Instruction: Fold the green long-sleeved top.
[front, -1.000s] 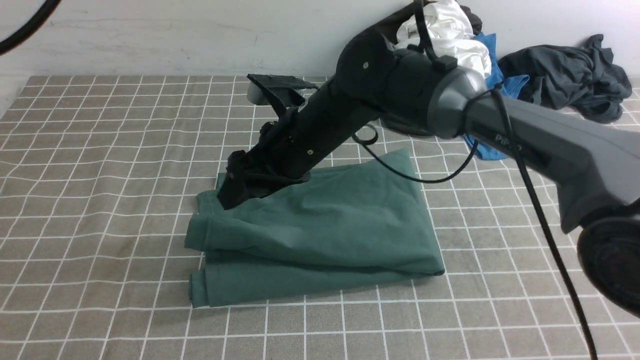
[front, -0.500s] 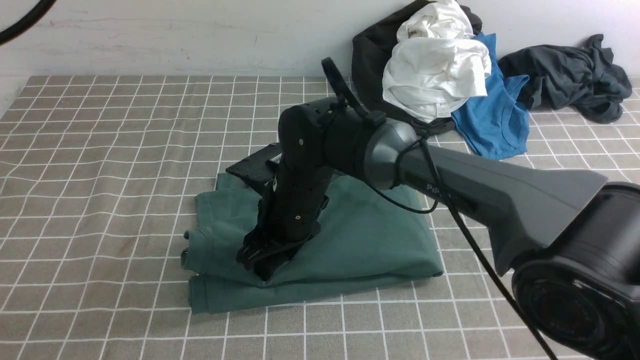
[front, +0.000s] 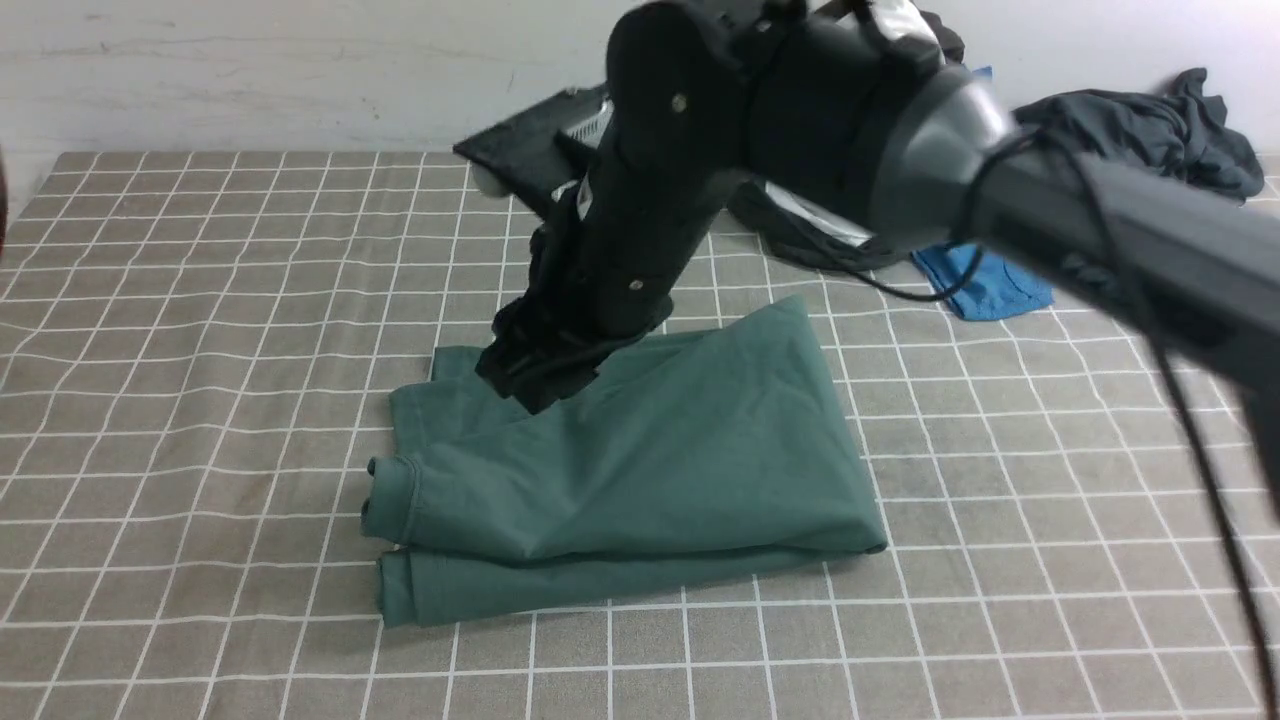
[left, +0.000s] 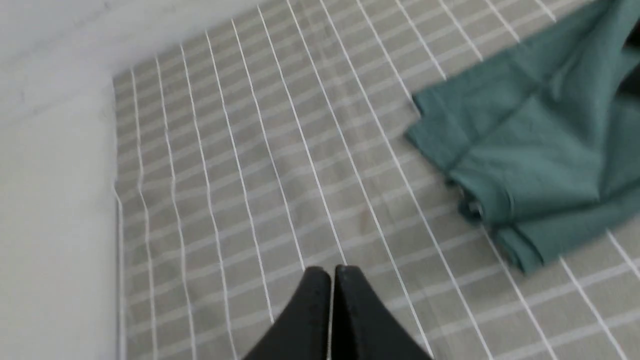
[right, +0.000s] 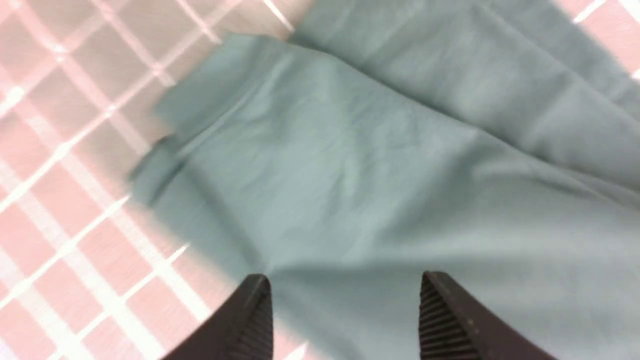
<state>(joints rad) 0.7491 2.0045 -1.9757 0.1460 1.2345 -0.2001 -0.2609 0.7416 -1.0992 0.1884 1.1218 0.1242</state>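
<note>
The green long-sleeved top (front: 640, 480) lies folded into a layered rectangle in the middle of the checked cloth, a rolled cuff at its left edge. My right gripper (front: 530, 385) hangs well above the top's left part; in the right wrist view my right gripper (right: 345, 290) stands open over the green fabric (right: 380, 165) with nothing between its fingers. Shut and empty, my left gripper (left: 332, 272) hovers over bare checked cloth to the left of the top (left: 540, 150); the front view does not show it.
The checked tablecloth (front: 200, 350) covers the table up to the white wall. At the back right lie a bright blue garment (front: 985, 285) and a dark grey garment (front: 1150, 140), partly hidden behind my right arm (front: 900, 140).
My right gripper pressed down on the top's front left half a second ago, then lifted. Its jaws have narrowed a little. The top's left edge now shows a rolled cuff.
</note>
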